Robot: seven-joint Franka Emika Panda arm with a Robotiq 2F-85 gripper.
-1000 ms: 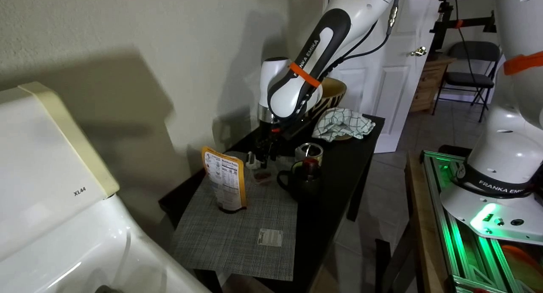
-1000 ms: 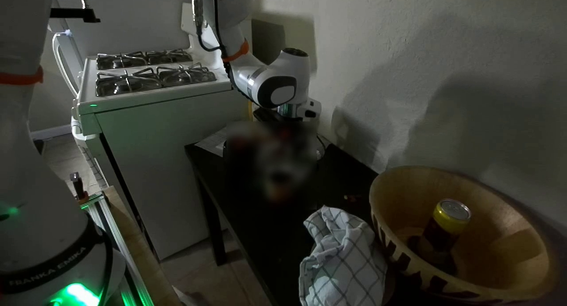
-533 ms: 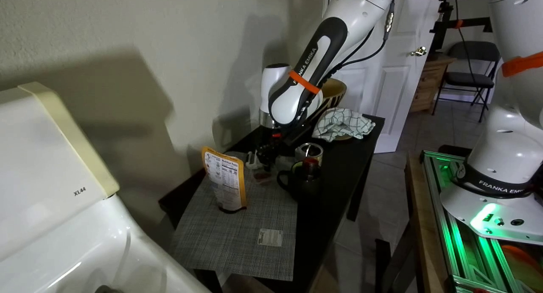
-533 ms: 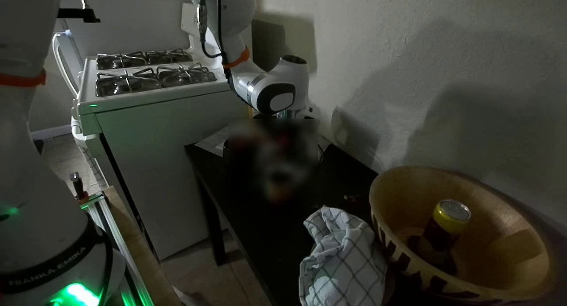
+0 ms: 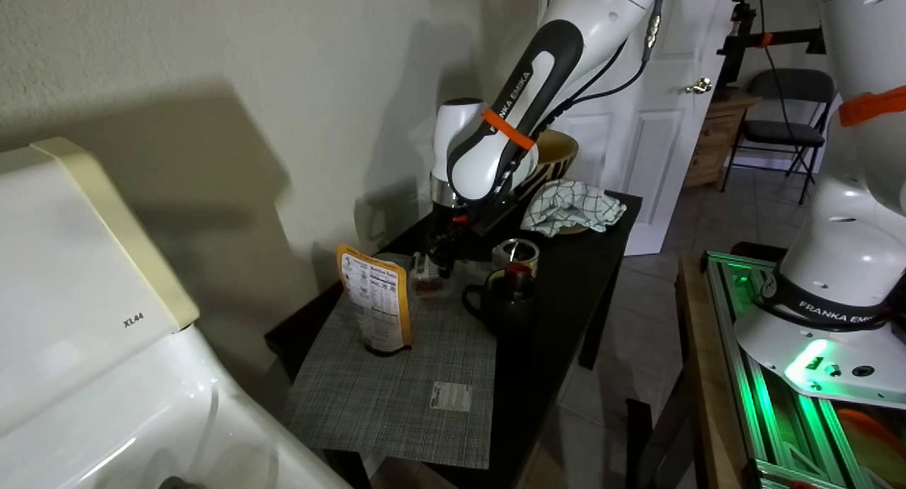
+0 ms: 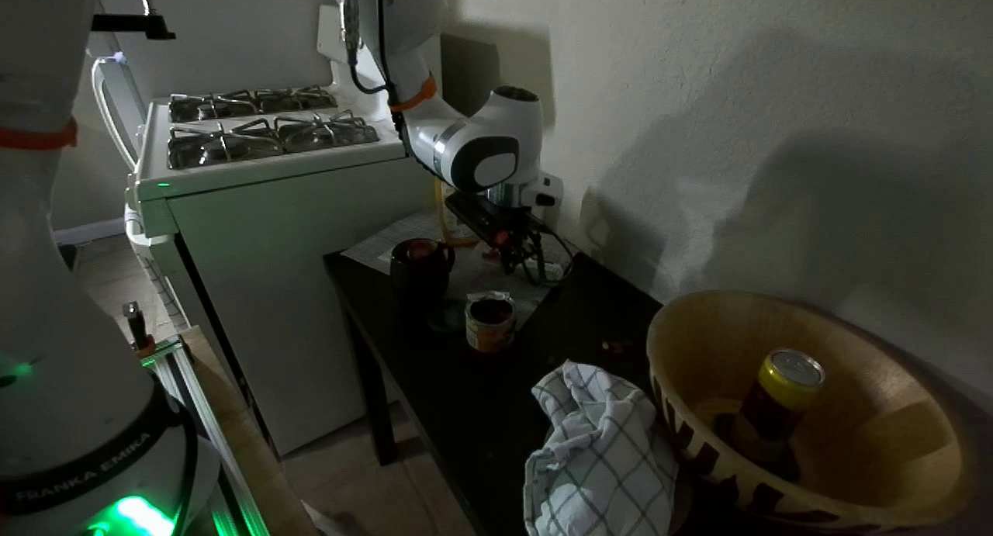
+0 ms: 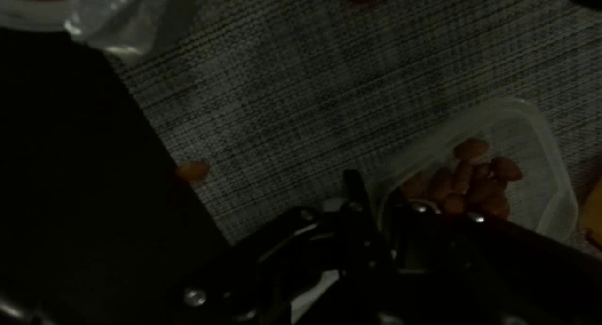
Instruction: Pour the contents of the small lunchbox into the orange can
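1. Nuts (image 7: 482,188) lie unpoured in the lunchbox (image 7: 538,184), right of centre in the wrist view.
2. The jaws straddle its wall; I cannot tell whether they grip.
3. Remaining, I judge: carrying and tipping over the orange can (image 6: 490,336), lower centre of an exterior view.

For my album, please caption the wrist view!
Black gripper at the rim of a clear plastic lunchbox holding oval reddish-brown pieces; grey woven mat below.

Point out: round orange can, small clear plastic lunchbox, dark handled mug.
Round orange can (image 6: 489,335): in an exterior view, outer wall.
Small clear plastic lunchbox (image 7: 534,184): in the wrist view, bare patch of its floor.
Dark handled mug (image 5: 507,312): in an exterior view, side wall.
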